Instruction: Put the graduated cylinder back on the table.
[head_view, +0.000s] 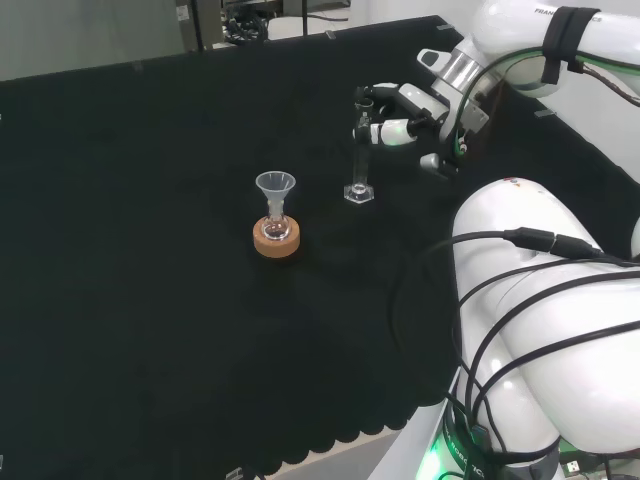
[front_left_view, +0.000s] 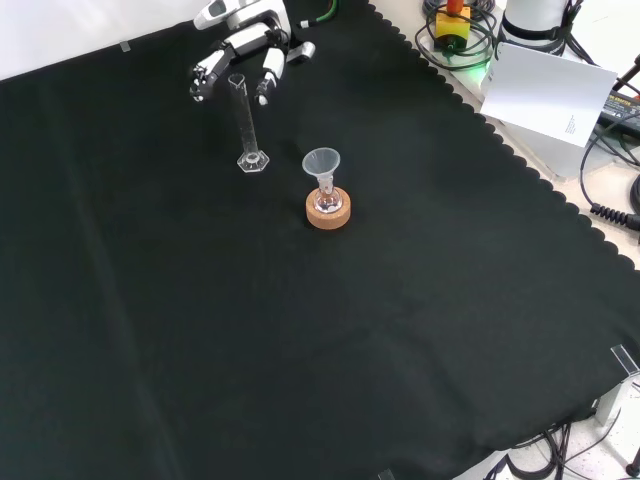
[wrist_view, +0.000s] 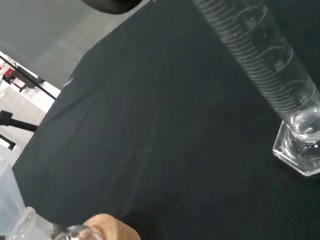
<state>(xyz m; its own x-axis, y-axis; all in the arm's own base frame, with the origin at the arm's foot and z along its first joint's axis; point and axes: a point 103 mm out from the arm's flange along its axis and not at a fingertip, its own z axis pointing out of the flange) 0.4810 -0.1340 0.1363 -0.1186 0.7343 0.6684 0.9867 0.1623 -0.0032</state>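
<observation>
The clear graduated cylinder (head_view: 358, 160) (front_left_view: 245, 125) stands upright on its hexagonal foot on the black cloth. My hand (head_view: 400, 115) (front_left_view: 245, 40) is at the height of the cylinder's upper end, with fingers (front_left_view: 268, 72) reaching down on either side of the tube. The fingers look relaxed and spread, and in the front view a small gap shows between them and the glass. In the wrist view the cylinder (wrist_view: 260, 55) is close, its foot flat on the cloth and its scale readable.
A small flask with a clear funnel (head_view: 275, 190) (front_left_view: 322, 162) sits in a cork ring (head_view: 276, 240) (front_left_view: 328, 212) close beside the cylinder. The arm's white links (head_view: 540, 300) stand at the head view's right. Cables and a white card (front_left_view: 545, 90) lie beyond the cloth's scalloped edge.
</observation>
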